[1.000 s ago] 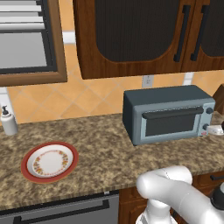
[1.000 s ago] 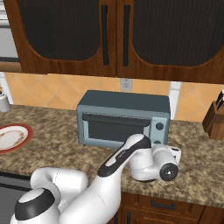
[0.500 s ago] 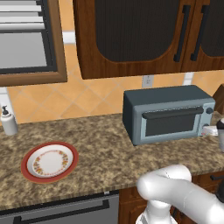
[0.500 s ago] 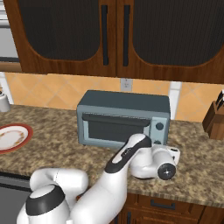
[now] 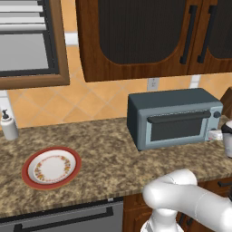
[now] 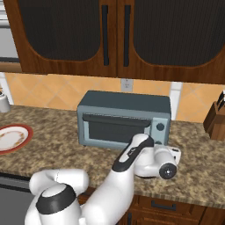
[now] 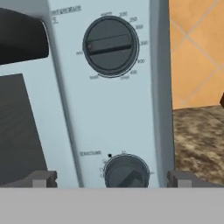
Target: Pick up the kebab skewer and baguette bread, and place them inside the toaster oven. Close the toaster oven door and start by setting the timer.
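Note:
The blue-grey toaster oven (image 5: 174,120) (image 6: 125,118) stands on the granite counter with its door (image 5: 176,129) (image 6: 115,131) shut. My gripper (image 7: 111,179) (image 5: 216,135) is open and sits right at the oven's control panel. Its two fingertips (image 7: 43,178) flank the lower dark knob (image 7: 126,171) without touching it. A larger dial (image 7: 110,46) with numbers around it sits higher on the panel. The end of the dark bar handle (image 7: 22,37) shows at the upper left of the hand view. The kebab skewer and baguette bread are out of view.
A red-rimmed plate (image 5: 51,166) (image 6: 13,137) lies bare on the counter to the left. A soap dispenser (image 5: 9,126) stands at the far left by the wall, a knife block (image 6: 216,121) at the far right. Dark wooden cabinets (image 6: 118,35) hang above the oven.
The arm has shifted slightly and the hand has edged a little closer to the oven's knob panel. The oven, its door and the plate are unchanged.

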### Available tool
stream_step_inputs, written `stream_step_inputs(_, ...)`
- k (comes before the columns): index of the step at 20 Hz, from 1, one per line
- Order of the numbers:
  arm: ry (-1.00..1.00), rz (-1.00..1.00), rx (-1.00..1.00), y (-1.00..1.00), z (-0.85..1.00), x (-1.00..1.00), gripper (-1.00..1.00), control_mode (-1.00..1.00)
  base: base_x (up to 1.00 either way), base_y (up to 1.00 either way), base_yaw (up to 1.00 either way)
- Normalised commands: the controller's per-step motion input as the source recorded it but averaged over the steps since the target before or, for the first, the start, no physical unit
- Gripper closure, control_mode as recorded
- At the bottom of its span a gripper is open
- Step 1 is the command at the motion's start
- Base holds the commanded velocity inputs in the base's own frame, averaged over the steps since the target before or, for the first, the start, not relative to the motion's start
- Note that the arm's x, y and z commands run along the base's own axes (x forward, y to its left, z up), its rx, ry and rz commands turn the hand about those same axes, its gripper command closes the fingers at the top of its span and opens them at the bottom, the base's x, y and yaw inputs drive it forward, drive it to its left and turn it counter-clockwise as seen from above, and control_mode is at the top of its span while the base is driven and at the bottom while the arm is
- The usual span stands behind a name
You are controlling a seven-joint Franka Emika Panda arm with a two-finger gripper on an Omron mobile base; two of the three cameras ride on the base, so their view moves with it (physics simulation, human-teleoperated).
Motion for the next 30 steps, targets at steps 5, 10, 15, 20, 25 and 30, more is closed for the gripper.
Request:
stream_step_inputs(5, -0.01, 0.00, 0.00, -0.01, -0.22, 0.08, -1.00, -1.00, 0.00, 0.00, 0.00)
stream_step_inputs(10, 0.00, -0.02, 0.00, 0.00, -0.07, 0.11, -1.00, -1.00, 0.00, 0.00, 0.00)
stream_step_inputs(15, 0.00, -0.02, 0.00, 0.00, 0.00, 0.08, -1.00, -1.00, 0.00, 0.00, 0.00)
stream_step_inputs(20, 0.00, -0.02, 0.00, 0.00, 0.00, 0.01, -1.00, -1.00, 0.00, 0.00, 0.00)
stream_step_inputs(25, 0.00, -0.01, 0.00, 0.00, -0.05, 0.07, -1.00, -1.00, 0.00, 0.00, 0.00)
stream_step_inputs(30, 0.00, 0.00, 0.00, 0.00, 0.00, 0.02, -1.00, -1.00, 0.00, 0.00, 0.00)
